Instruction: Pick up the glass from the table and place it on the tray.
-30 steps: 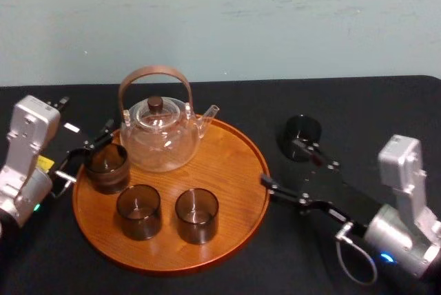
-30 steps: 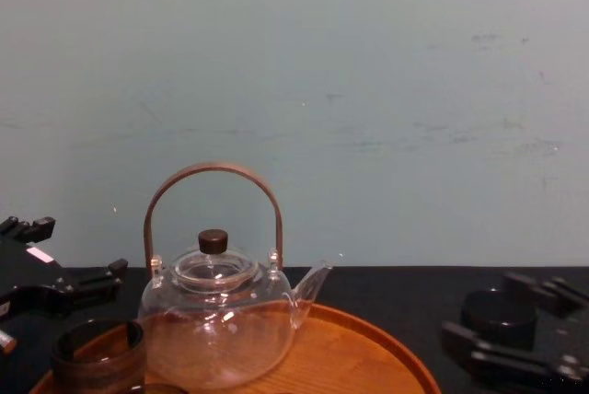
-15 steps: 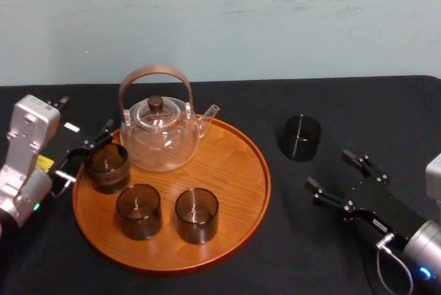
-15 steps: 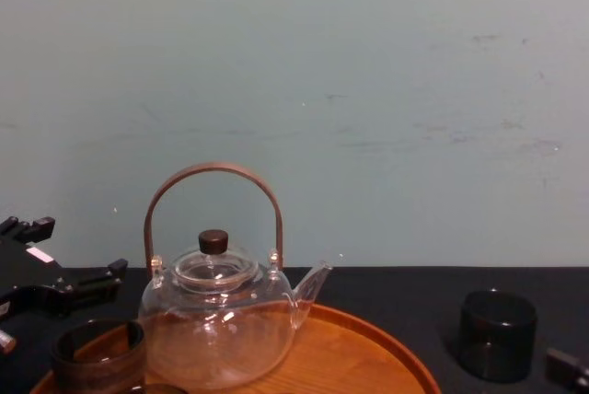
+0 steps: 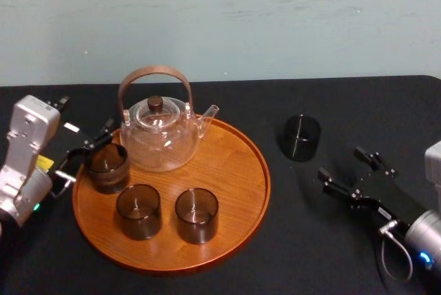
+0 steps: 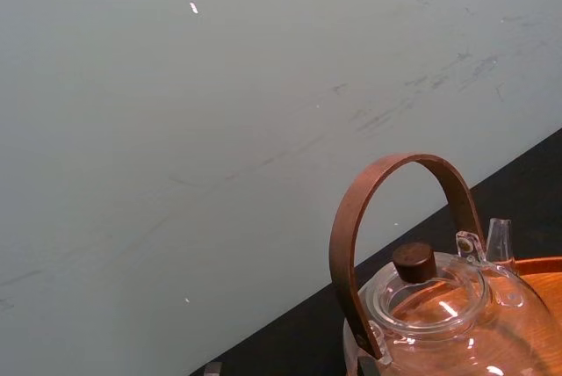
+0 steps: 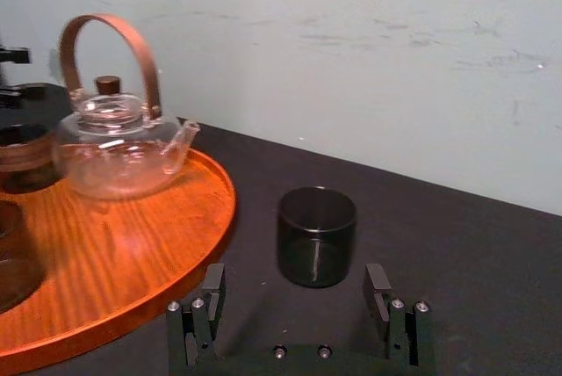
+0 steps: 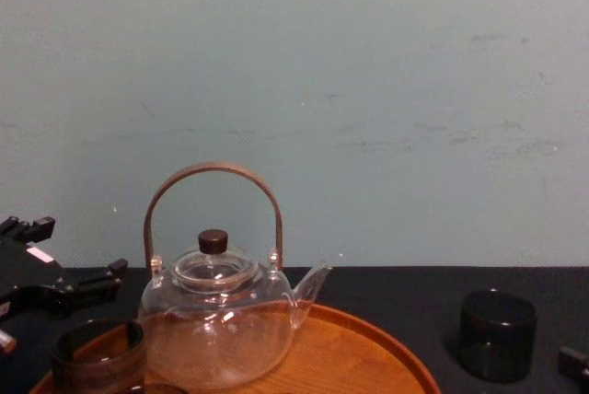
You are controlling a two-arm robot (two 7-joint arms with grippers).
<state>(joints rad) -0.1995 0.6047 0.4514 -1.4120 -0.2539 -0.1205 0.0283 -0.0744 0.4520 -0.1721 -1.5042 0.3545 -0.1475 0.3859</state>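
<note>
Glass (image 5: 299,137) on black table (image 5: 331,102) | pale wall (image 5: 220,19) | right claw (image 5: 341,163) released | left claw (image 5: 86,151) released

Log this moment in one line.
right gripper: open, short of glass | glass: on table, right of tray | left gripper: open, tray's left edge

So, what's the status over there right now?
Right gripper open, empty, jaws short of the glass. Left gripper open at the tray, left rim. Glass upright on the table, right of tray. Nothing between them.
</note>
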